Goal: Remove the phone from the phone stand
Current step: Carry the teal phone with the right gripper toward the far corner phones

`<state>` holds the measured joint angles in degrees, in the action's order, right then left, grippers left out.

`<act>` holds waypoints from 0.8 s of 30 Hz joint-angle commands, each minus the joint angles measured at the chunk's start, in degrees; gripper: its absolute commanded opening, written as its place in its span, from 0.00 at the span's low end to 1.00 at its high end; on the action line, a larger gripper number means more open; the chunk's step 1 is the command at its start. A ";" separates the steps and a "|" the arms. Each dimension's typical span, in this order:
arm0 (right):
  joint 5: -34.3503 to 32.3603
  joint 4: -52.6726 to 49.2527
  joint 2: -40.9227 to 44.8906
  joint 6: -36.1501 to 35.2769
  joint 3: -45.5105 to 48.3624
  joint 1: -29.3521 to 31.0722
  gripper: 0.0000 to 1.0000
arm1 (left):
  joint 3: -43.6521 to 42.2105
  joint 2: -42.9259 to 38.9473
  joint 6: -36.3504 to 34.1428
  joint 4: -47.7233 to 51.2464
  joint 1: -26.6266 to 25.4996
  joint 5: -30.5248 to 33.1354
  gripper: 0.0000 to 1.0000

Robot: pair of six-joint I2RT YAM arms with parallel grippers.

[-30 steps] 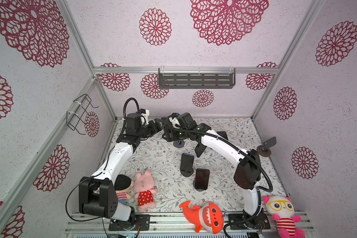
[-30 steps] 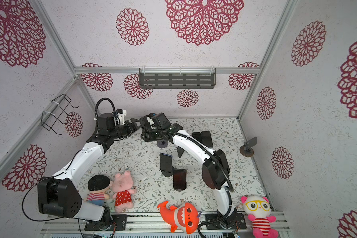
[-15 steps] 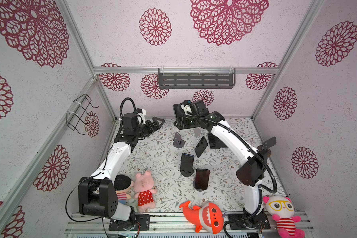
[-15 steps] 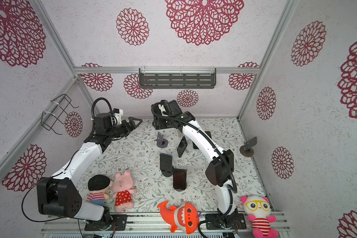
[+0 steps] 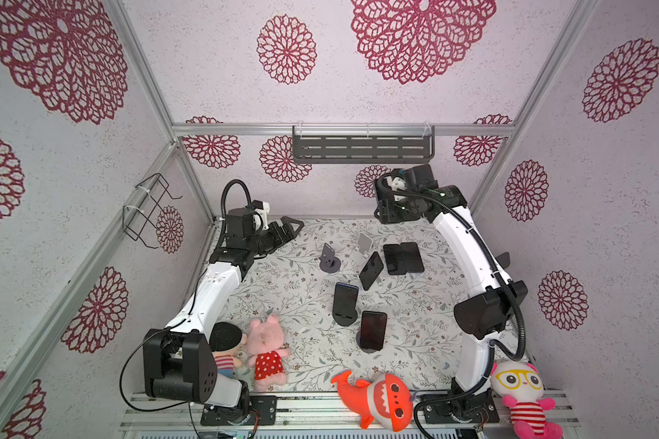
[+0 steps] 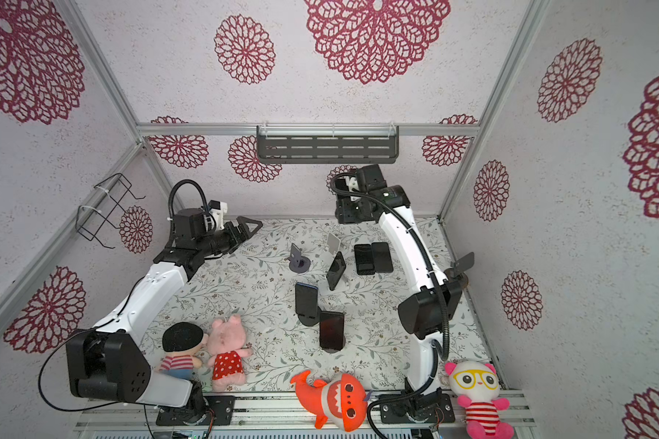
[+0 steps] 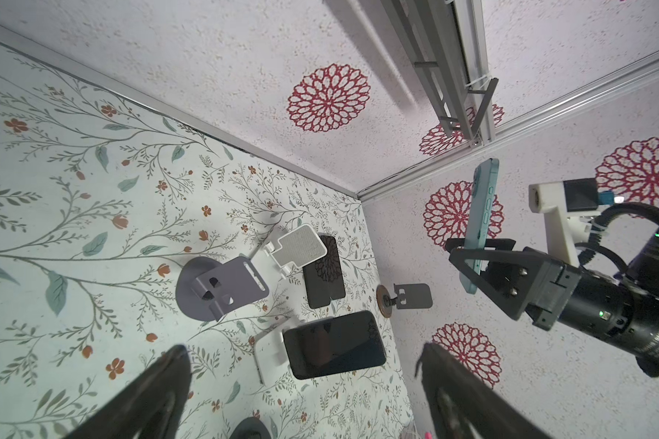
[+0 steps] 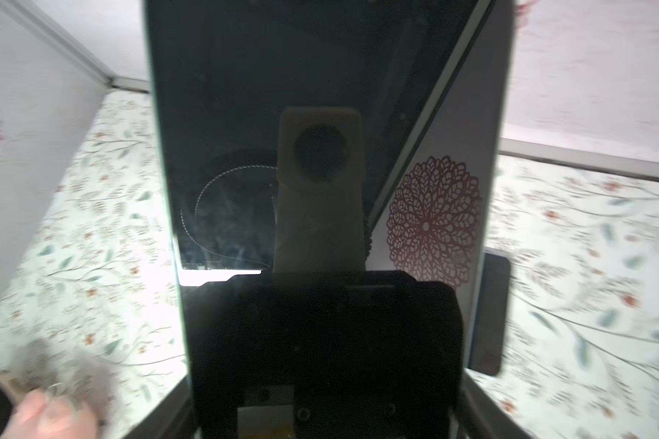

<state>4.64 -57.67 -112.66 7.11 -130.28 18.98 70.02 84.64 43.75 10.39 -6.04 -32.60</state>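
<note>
The phone (image 7: 481,224), light blue at its edge, hangs in the air near the back wall with my right gripper (image 7: 480,252) shut on its lower part. Its dark screen (image 8: 320,133) fills the right wrist view. Empty on the floral mat, the grey-purple phone stand (image 5: 330,259) (image 6: 298,261) (image 7: 221,285) shows in both top views, apart from both grippers. My right gripper (image 5: 387,207) is high at the back right. My left gripper (image 5: 290,228) (image 7: 303,347) is open at the back left, holding nothing.
Three other phones lean on stands (image 5: 371,270) (image 5: 345,300) (image 5: 373,330), beside an empty white stand (image 5: 364,243). Two phones (image 5: 402,258) lie flat at the back right. Plush toys (image 5: 267,353) (image 5: 377,397) line the front edge. A shelf (image 5: 362,148) hangs on the back wall.
My right gripper has lifted the phone off the grey-purple stand and carried it up and right toward the back wall. My left gripper has opened wider and drawn back left from the stand.
</note>
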 commanded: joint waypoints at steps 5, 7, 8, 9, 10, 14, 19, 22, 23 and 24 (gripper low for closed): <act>-1.44 -2.48 0.03 -8.31 -0.34 -7.70 0.22 | 1.44 0.14 -0.63 -0.10 0.33 -0.59 0.98; -2.10 -2.46 -1.19 -9.21 0.65 -9.05 0.21 | 1.51 0.41 -1.00 0.05 0.33 -0.45 0.98; -2.63 -2.30 -1.78 -9.89 1.36 -9.58 0.21 | 1.62 0.61 -1.20 0.22 0.33 -0.66 0.98; -3.36 -2.04 -2.42 -10.33 2.11 -10.05 0.20 | 1.71 0.69 -1.25 0.28 0.40 -0.94 0.98; -3.75 -1.71 -3.12 -10.98 2.69 -10.40 0.20 | 1.83 0.77 -1.33 0.27 0.42 -1.35 0.98; -5.05 -0.76 -7.58 -12.80 3.97 -12.68 0.16 | 1.92 0.74 -2.03 0.68 0.42 -0.85 0.98; -5.51 0.12 -10.29 -14.62 7.63 -14.76 0.16 | 2.14 1.13 -2.45 1.18 0.44 -0.70 0.98; -5.00 1.97 -9.82 -15.98 12.03 -16.24 0.16 | 2.23 1.39 -2.70 1.33 0.49 -0.71 0.98; -4.97 2.82 -9.32 -16.60 13.76 -16.80 0.16 | 2.23 1.46 -2.70 1.38 0.54 -0.81 0.98; -4.72 3.74 -8.87 -17.14 15.42 -17.27 0.16 | 2.23 1.60 -2.62 1.38 0.59 -0.84 0.98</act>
<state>0.16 -57.32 -125.56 -7.11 -115.85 3.51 70.57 85.34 41.80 11.55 -5.91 -33.17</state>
